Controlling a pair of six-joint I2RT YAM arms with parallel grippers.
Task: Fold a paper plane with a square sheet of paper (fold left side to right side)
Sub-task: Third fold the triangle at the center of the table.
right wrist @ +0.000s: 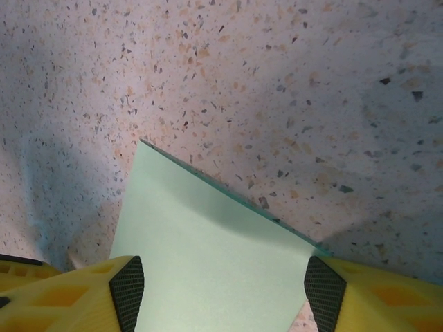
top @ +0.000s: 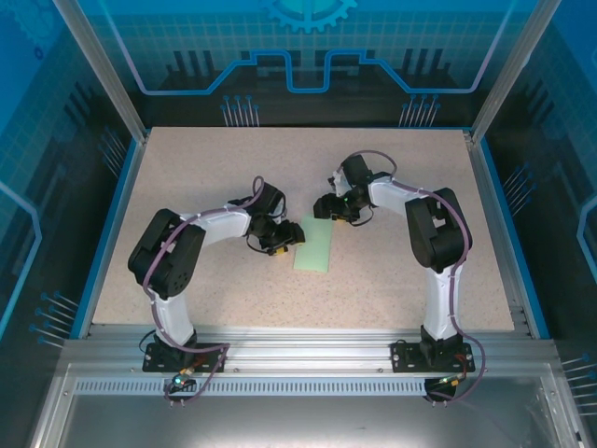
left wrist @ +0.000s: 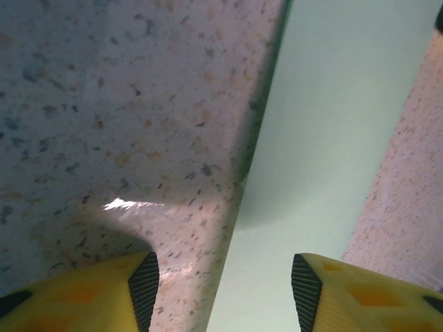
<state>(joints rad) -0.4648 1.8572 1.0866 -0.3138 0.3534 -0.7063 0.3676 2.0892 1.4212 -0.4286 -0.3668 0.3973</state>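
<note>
While left tool and right tool gape, one green sheet between.

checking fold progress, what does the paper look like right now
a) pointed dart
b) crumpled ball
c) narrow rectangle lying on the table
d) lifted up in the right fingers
c: in the top view the paper lies on the table as a rectangle longer than it is wide, and the left fingers and right fingers are open.

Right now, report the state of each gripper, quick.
Left gripper: open, fingers apart over an edge of the square sheet of paper, gripping nothing.
Right gripper: open, fingers apart over the sheet, gripping nothing.
</note>
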